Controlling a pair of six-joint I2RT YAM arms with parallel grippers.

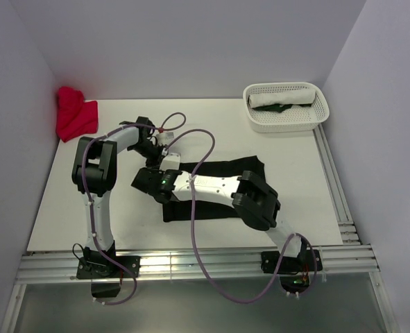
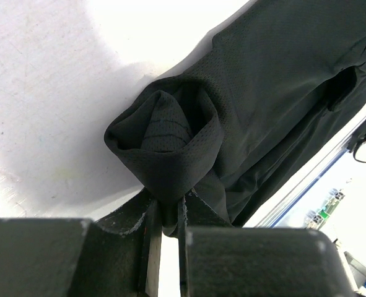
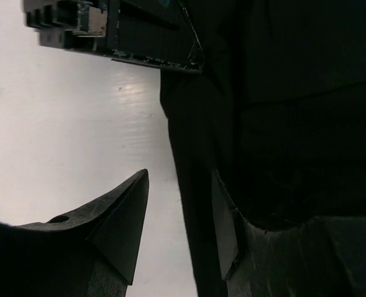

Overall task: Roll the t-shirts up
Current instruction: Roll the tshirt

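The black t-shirt (image 1: 225, 168) lies as a folded strip across the middle of the table. Its left end is curled into a loose roll (image 2: 164, 139). My left gripper (image 2: 168, 207) is shut on the fabric at the base of that roll, at the strip's far left corner (image 1: 157, 154). My right gripper (image 1: 150, 182) sits just in front of it at the strip's left edge. In the right wrist view it stands open (image 3: 179, 185), with the shirt's edge (image 3: 195, 161) running between the jaws and not pinched. A red t-shirt (image 1: 75, 114) lies bunched at the far left.
A white perforated basket (image 1: 315, 118) stands at the back right, holding a rolled white shirt (image 1: 284, 95) and a dark green one (image 1: 279, 108). Aluminium rails (image 1: 191, 263) run along the near edge and the right side. Purple cables (image 1: 198, 229) loop over the arms.
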